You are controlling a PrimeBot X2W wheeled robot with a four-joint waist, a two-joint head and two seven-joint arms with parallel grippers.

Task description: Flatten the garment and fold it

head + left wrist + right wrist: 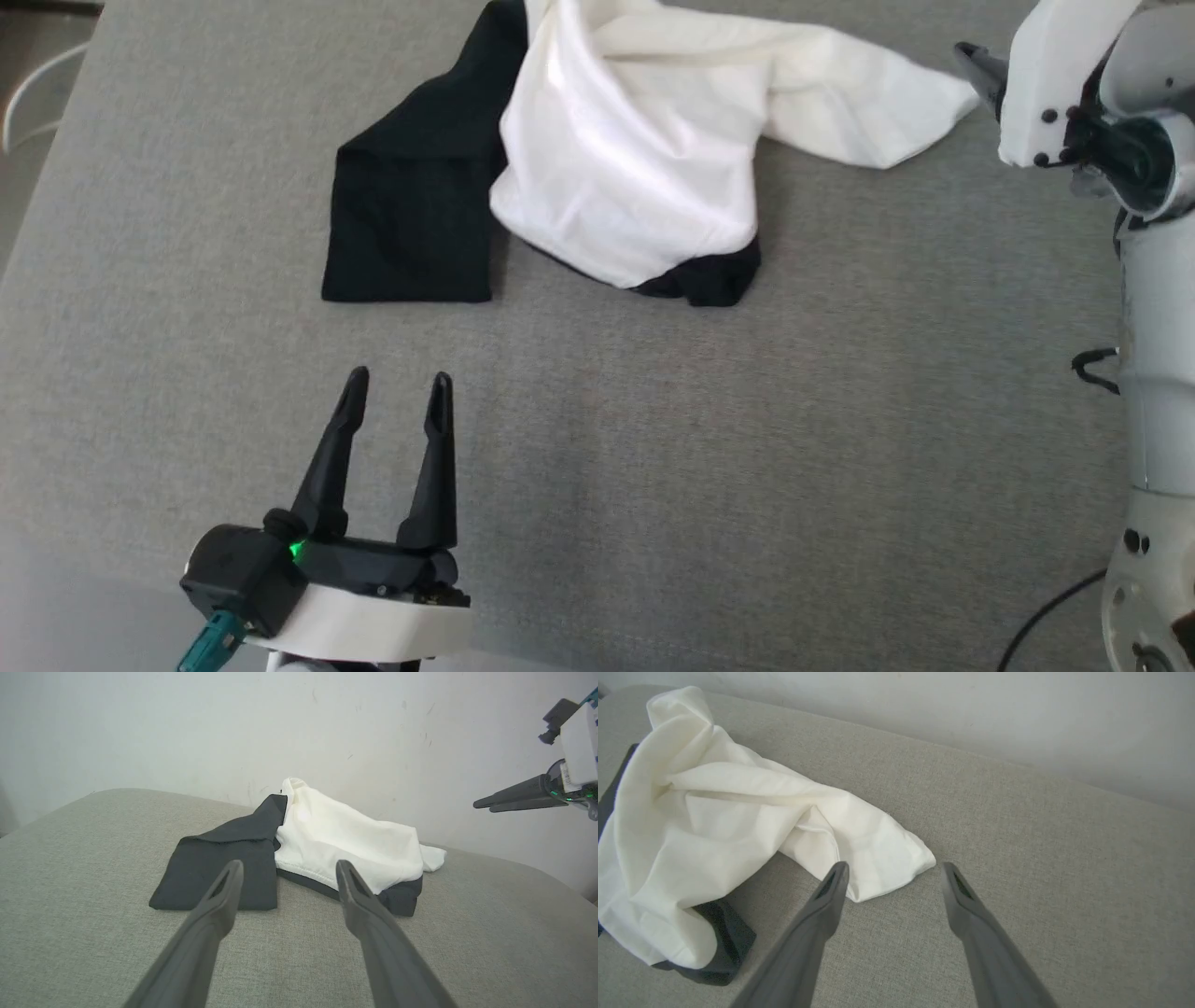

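Left gripper (400, 376): two long black tapering fingers (331, 457), slotted near the tips, on a black base (271, 560) with a green light (297, 551). Beside the base is a teal plug (210, 644), and below the base a white shell (373, 635). Right arm (1153, 373): pale grey, with dark screws (1049, 117) and thin black cables (1092, 366).

Head view overhead; both wrist views low, facing the shared garment (635, 159).

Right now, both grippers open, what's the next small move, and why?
Probably ease the right gripper forward onto the white corner just ahead of it and pinch it: the garment lies bunched, and that loose corner could be pulled outward. The left gripper sits well short.
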